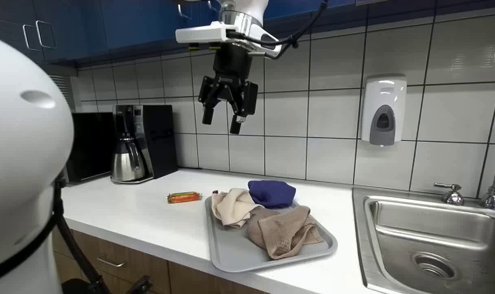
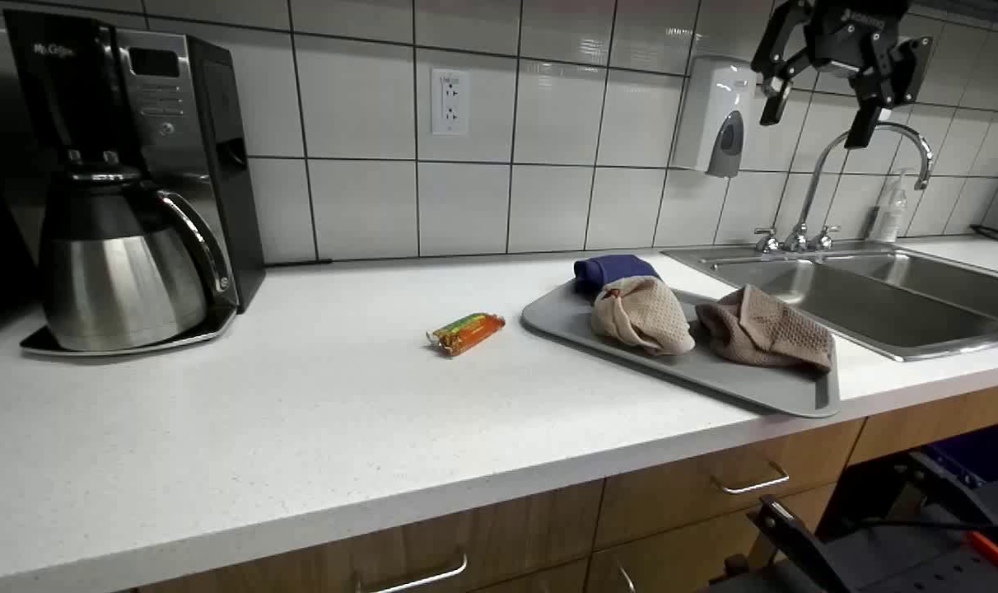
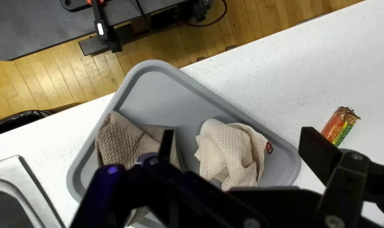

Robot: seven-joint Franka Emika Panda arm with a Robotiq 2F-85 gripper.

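My gripper [image 1: 221, 121] hangs high above the counter, fingers spread and pointing down, holding nothing. An exterior view shows the same gripper [image 2: 818, 122] near the top edge. Below it in the wrist view lies a grey tray [image 3: 166, 95], with a crumpled cream cloth [image 3: 225, 152] framed between the spread fingers but well beneath them. A folded brown cloth [image 3: 125, 139] is partly covered by a finger there. A dark blue cloth [image 1: 272, 194] sits at the tray's back. Beside the tray, on the counter, is an orange and green wrapped bar [image 2: 468, 332].
A coffee maker [image 1: 157, 139] with a steel carafe [image 2: 120, 272] stands against the tiled wall. The steel sink [image 1: 362, 241] and its faucet [image 2: 813, 193] lie on the tray's far side from the bar. A soap dispenser [image 1: 384, 108] is mounted on the wall.
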